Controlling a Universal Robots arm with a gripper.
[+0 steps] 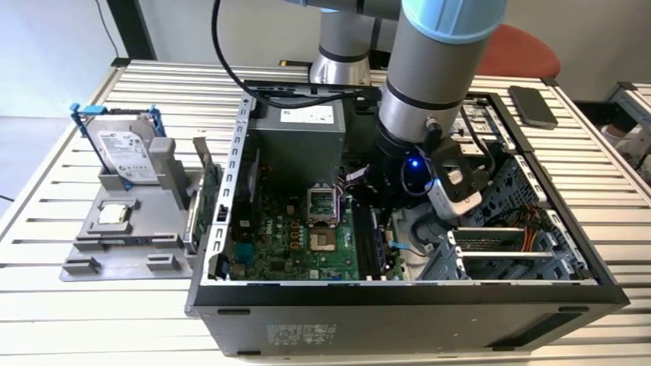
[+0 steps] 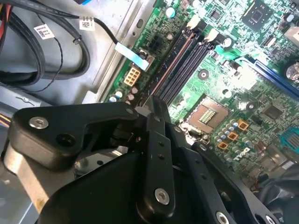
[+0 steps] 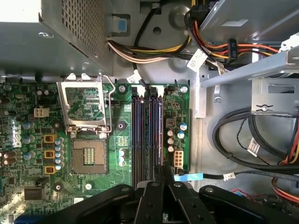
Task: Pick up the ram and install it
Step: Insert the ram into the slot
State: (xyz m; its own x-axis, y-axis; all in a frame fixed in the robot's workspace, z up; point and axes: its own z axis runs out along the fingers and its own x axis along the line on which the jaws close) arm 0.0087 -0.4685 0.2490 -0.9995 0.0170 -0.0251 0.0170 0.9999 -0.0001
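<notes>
**A:** What shape is the claw (image 3: 163, 173) in?

**B:** It is matte black, blocky and studded with screws. Its two fingers (image 3: 153, 193) are drawn together with barely a slit between them. The thick grey arm (image 1: 437, 69) with its pale blue collar reaches steeply down into the open case (image 1: 407, 293), wrist nearly vertical.

**A:** And what's below the claw?

**B:** The glossy green motherboard (image 3: 121, 126). In both wrist views the fingertips sit right over the near end of the long, dark memory slots (image 3: 147, 130), which run straight away from the claw and end in white latches.

**A:** Where is the ram?

**B:** I cannot tell. Whether the slim stick is pinched edge-on in that slit or seated in the slot beneath the tips isn't clear.

**A:** What else is in the case?

**B:** To one side of the claw there is a square metal processor socket (image 3: 86, 156) with its frame open. To the other side, black cables (image 3: 243, 135) loop over bare grey sheet metal. The case stands on a ribbed, slatted worktop (image 1: 91, 305).
</notes>
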